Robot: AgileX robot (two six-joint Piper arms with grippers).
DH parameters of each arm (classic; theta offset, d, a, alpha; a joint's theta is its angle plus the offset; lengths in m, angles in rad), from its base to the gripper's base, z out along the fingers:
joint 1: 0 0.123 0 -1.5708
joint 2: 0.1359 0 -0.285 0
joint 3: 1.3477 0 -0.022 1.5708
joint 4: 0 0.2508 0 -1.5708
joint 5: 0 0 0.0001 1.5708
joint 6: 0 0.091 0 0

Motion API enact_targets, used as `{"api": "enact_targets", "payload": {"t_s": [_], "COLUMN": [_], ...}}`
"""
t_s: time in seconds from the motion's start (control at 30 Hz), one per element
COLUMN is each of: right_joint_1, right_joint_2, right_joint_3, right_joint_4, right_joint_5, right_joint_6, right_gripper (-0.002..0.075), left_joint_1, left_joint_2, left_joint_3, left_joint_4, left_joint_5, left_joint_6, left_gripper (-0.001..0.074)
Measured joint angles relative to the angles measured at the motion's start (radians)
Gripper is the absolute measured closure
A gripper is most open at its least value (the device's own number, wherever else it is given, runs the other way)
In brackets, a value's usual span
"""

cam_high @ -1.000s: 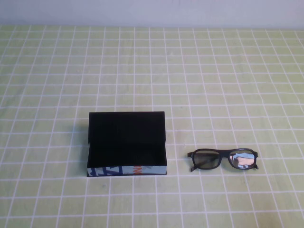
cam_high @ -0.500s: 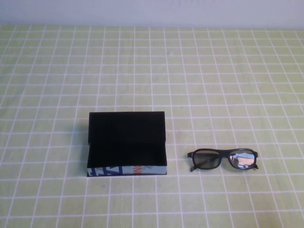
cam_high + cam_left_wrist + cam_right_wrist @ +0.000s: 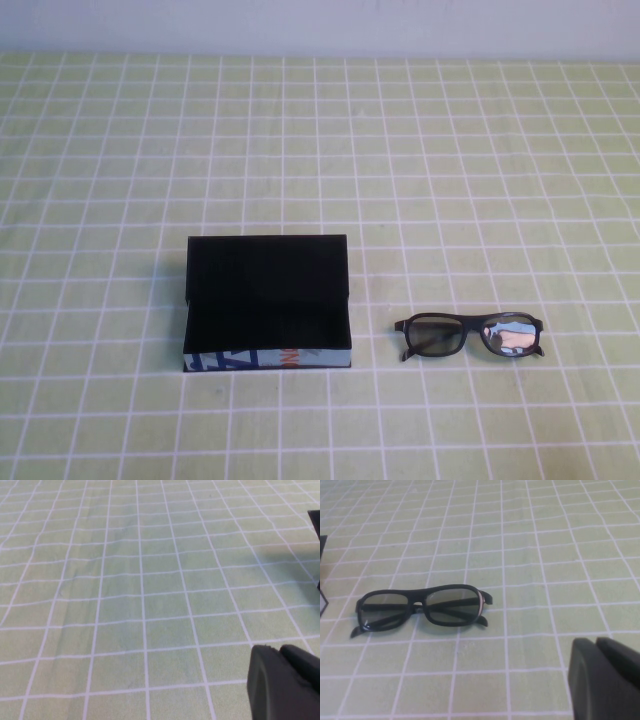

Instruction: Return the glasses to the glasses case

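I see a tabletop [image 3: 480,180] with a light green cloth on it. Thin white lines make little squares all over the cloth. Behind the far edge is a plain pale wall [image 3: 320,25]. The light is soft and even.

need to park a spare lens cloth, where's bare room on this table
Bare checked cloth spans everything behind the open black rectangular glasses case and black thick-framed glasses. The near strip is bare too. The only tight spot is the narrow gap between case and glasses. Left claw and shut right claw sit outside the high view.
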Motion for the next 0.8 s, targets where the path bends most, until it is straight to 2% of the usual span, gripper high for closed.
{"api": "enact_targets", "payload": {"t_s": [0.17, 0.27, 0.43, 0.67, 0.8], "right_joint_1": [0.000, 0.000, 0.000, 0.000, 0.000], "right_joint_2": [0.000, 0.000, 0.000, -0.001, 0.000], "right_joint_3": [0.000, 0.000, 0.000, 0.000, -0.022], "right_joint_4": [0.147, 0.348, 0.661, 0.816, 0.843], "right_joint_5": [0.000, -0.019, -0.157, -0.266, -0.134], "right_joint_6": [0.000, 0.000, 0.000, 0.000, 0.000], "right_gripper": [0.0737, 0.0737, 0.0737, 0.0737, 0.0737], "left_joint_1": [0.000, 0.000, 0.000, 0.000, 0.000], "left_joint_2": [0.000, 0.000, 0.000, 0.000, 0.000], "left_joint_3": [0.000, 0.000, 0.000, 0.000, 0.000], "left_joint_4": [0.000, 0.000, 0.000, 0.000, 0.000], "left_joint_5": [0.000, 0.000, 0.000, 0.000, 0.000], "left_joint_6": [0.000, 0.000, 0.000, 0.000, 0.000], "left_gripper": [0.0737, 0.0737, 0.0737, 0.0737, 0.0737]}}
